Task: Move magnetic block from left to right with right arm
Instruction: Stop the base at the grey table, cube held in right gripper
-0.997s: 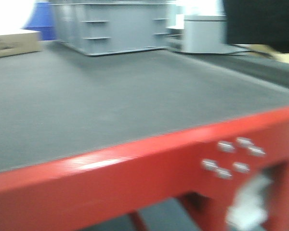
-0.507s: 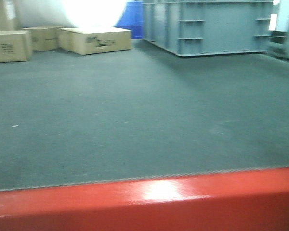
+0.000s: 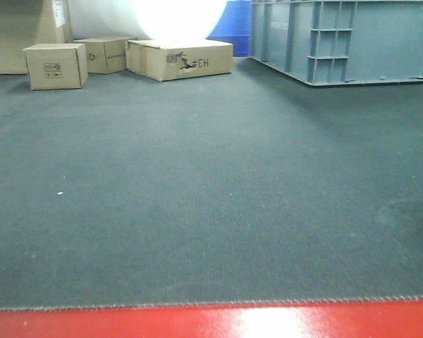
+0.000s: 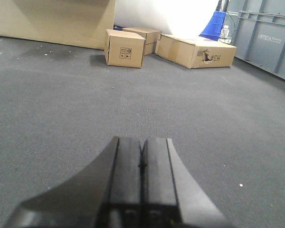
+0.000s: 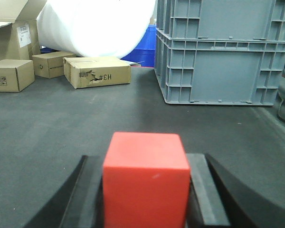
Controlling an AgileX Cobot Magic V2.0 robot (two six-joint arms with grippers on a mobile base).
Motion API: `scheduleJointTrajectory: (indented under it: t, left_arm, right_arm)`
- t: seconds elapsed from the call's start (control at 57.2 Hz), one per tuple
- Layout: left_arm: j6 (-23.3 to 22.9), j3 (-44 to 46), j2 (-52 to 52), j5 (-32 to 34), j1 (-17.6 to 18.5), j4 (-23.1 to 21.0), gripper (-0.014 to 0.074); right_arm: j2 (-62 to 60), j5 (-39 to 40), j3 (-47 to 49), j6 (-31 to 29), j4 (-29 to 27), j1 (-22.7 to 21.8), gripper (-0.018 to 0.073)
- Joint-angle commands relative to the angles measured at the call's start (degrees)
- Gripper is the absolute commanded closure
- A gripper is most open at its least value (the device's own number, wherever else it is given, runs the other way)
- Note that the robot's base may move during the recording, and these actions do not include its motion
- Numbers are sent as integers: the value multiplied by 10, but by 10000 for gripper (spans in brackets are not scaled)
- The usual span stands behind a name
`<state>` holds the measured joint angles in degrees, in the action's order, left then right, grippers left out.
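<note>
In the right wrist view the magnetic block [image 5: 146, 180], a plain bright-red cube, sits between the two black fingers of my right gripper [image 5: 146, 164], which is shut on it well above the dark grey mat. The left wrist view has my left gripper [image 4: 142, 159] well above the mat with its two black fingers pressed together and nothing between them. Neither gripper nor the block appears in the front view, which holds the mat [image 3: 211, 197], the red table edge [image 3: 211, 322] and the things standing at the back.
Brown cardboard boxes [image 3: 55, 65] [image 3: 180, 59] stand at the far left of the mat, also seen as boxes [image 4: 125, 48] [image 5: 97, 71]. A large grey plastic crate [image 3: 345, 41] [image 5: 221, 52] stands far right. A white roll [image 5: 95, 23] lies behind the boxes.
The front view has swung left: the red table corner with bolts left the frame, and the cardboard boxes and crate shifted right into sharper view.
</note>
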<state>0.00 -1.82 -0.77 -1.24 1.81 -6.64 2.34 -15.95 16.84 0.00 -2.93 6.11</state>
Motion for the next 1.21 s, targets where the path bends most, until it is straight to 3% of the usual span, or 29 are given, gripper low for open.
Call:
scheduleJointTrajectory:
  t: [0.0, 0.892, 1.189]
  left_arm:
    - [0, -4, -6, 45, 1, -2, 722]
    - [0, -4, -6, 45, 3, -2, 722]
    - [0, -4, -6, 45, 3, -2, 722]
  right_arm:
    - [9, 56, 18, -6, 5, -2, 307]
    - [9, 56, 18, -6, 5, -2, 307]
    - [13, 120, 31, -6, 5, -2, 307]
